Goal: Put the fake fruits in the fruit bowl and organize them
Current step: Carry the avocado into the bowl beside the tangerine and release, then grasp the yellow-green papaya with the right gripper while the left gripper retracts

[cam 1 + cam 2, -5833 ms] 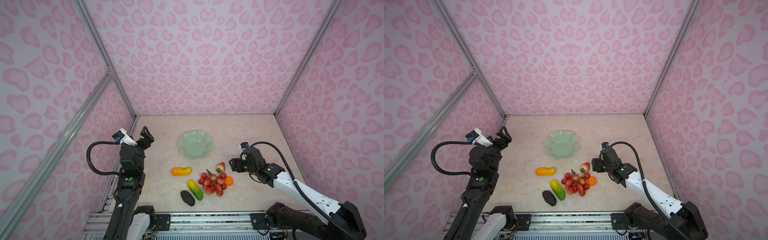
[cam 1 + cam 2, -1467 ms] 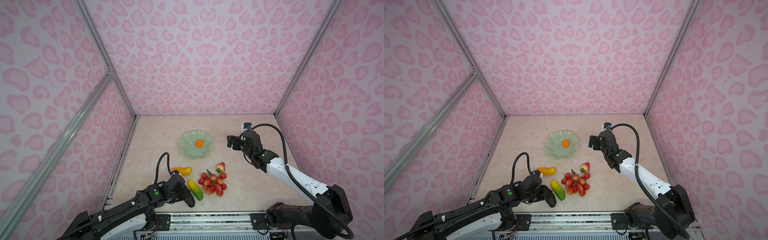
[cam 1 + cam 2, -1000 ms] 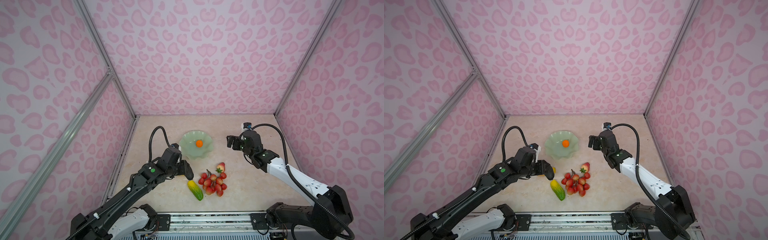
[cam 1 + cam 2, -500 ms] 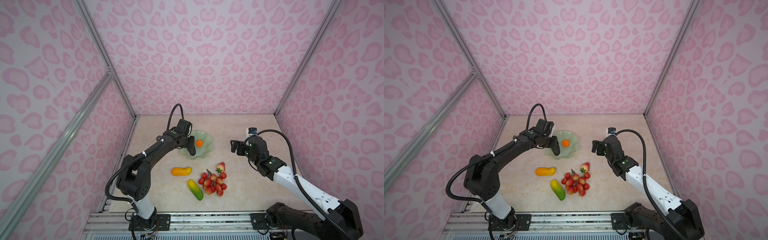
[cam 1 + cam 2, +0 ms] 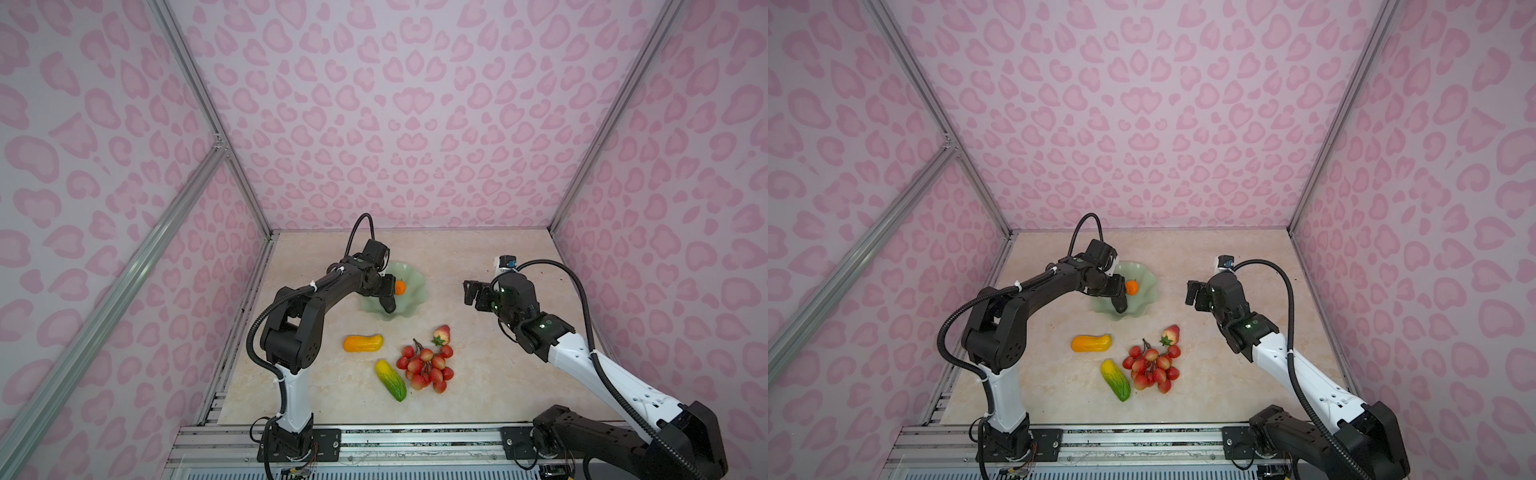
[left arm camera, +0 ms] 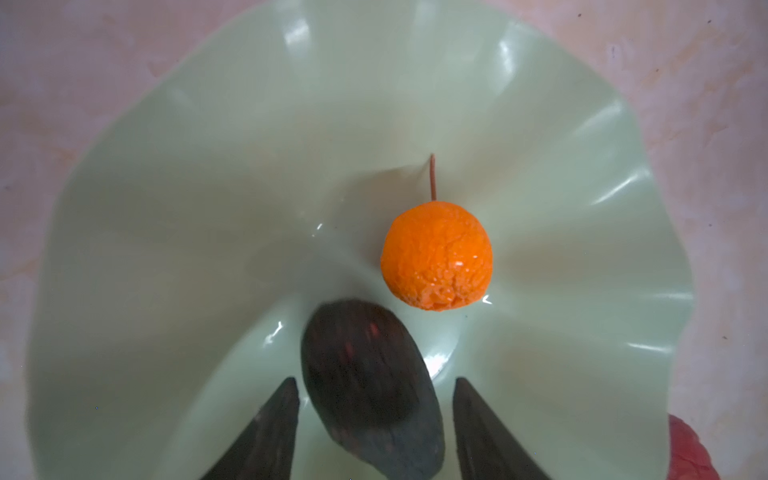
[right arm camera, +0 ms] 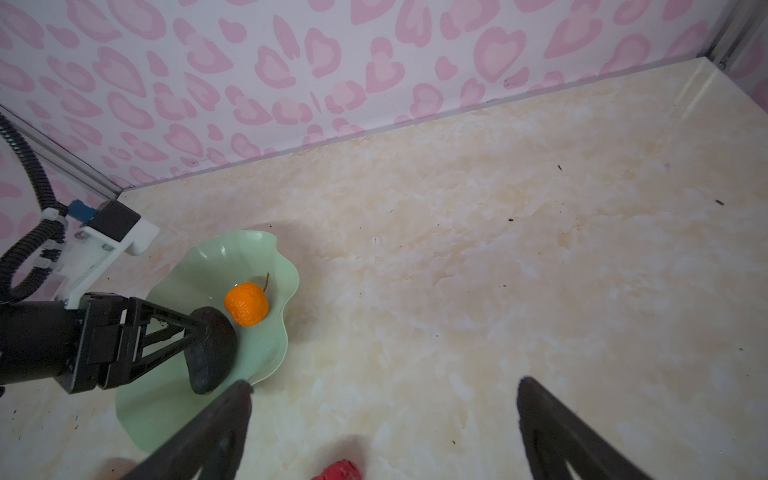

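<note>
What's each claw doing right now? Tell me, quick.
Left claw: open, dark oval fruit loose between its jaws, over the fruit bowl.
Right claw: open, empty.

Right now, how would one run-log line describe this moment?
left gripper: open around dark oval, over fruit bowl | right gripper: open, empty | in bowl: orange ball | on table: strawberry, berry bunch, orange-yellow oblong, yellow-green oblong

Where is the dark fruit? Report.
In both top views the dark oval fruit is in the fruit bowl's near side, between the left gripper's fingers, beside the orange ball.
</note>
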`<state>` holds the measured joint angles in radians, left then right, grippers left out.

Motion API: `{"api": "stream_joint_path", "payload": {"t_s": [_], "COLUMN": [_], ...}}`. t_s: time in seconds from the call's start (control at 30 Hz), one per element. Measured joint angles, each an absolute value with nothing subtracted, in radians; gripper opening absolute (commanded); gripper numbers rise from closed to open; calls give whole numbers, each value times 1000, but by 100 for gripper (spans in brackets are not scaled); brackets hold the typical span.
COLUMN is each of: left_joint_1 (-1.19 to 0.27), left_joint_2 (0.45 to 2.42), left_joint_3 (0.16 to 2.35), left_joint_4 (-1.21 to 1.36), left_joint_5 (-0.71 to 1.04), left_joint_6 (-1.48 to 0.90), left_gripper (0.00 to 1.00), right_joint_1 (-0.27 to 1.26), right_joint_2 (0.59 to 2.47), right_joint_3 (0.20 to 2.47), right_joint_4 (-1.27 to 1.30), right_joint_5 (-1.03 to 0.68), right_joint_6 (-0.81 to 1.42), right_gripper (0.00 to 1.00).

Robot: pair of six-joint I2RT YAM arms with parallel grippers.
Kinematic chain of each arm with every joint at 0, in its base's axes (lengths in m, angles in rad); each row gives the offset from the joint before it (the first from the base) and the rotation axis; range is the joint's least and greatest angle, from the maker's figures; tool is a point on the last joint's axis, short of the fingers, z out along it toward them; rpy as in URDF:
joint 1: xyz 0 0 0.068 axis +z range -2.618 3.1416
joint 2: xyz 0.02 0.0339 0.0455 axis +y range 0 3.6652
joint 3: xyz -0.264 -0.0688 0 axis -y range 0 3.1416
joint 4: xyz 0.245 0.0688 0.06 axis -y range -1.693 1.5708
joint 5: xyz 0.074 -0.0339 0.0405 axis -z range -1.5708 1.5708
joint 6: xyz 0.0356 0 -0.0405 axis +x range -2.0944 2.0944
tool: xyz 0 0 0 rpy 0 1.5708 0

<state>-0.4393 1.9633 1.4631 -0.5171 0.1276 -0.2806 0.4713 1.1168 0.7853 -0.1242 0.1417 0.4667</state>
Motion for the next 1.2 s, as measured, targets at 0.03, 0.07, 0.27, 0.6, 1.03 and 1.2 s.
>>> {"api": "stream_joint_path", "payload": {"t_s": [0.03,0.07,0.27,0.6,1.03,1.2], "left_joint_1": [-439,-439,-438,-424,-279,-266], "left_joint_2": [1958,1948,1751,1322,695,577], "left_joint_3": [1463,1462,1438,1141,611,575], "left_joint_4": [-517,-518,-489,-311,-212,-222], "left_joint_5": [128,128,130,-4,-279,-352], "left_joint_6": [-281,-281,-287,-317,-496,-513], "left_gripper": [67,67,68,77,90,93], "right_joint_1": [471,471,480,809,1122,1149], "right_joint_2": [1117,1117,1128,1218,1573,1684], "right_joint_3": [787,789,796,853,977,1051], "right_joint_4": [-125,-125,-128,-170,-266,-292], "right_joint_5": [142,141,108,61,-59,-92], "right_joint_6": [467,466,452,434,478,448], "right_gripper": [99,98,94,87,70,67]}}
